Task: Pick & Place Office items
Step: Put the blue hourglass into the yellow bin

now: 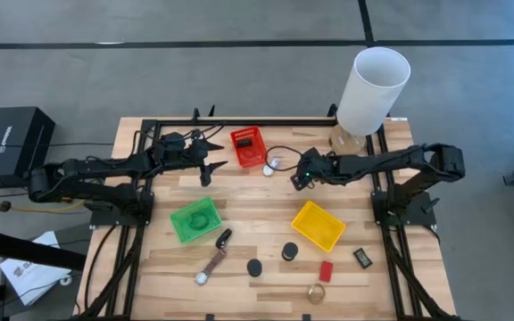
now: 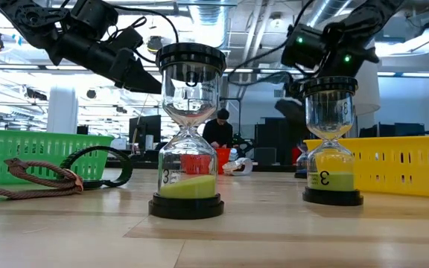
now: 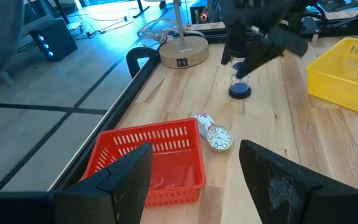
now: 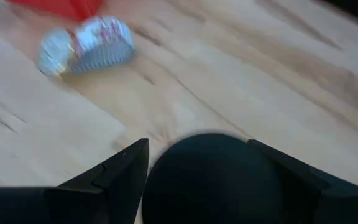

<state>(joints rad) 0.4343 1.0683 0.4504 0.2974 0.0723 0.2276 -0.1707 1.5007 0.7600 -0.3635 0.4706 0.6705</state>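
Your right gripper [image 1: 300, 176] reaches in from the table's right side, fingers spread around the black top of a small hourglass [image 4: 213, 177] without closing on it. Your left gripper [image 1: 211, 167] hovers beside the red basket [image 1: 247, 145], fingers parted and empty. A silver watch [image 1: 272, 166] lies between them. Bare wood [image 1: 257, 201] stretches toward the green basket [image 1: 194, 219] and yellow basket [image 1: 319, 224].

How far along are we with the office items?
Barely started. Done: at most one dark loop seems to lie in the green basket; the red basket holds a small black item and the yellow basket looks empty. In hand: the right gripper hovers, jaws open, over a black-capped hourglass, nothing gripped. The left gripper waits open near the red basket. Left: the silver watch and the items along the table's front.
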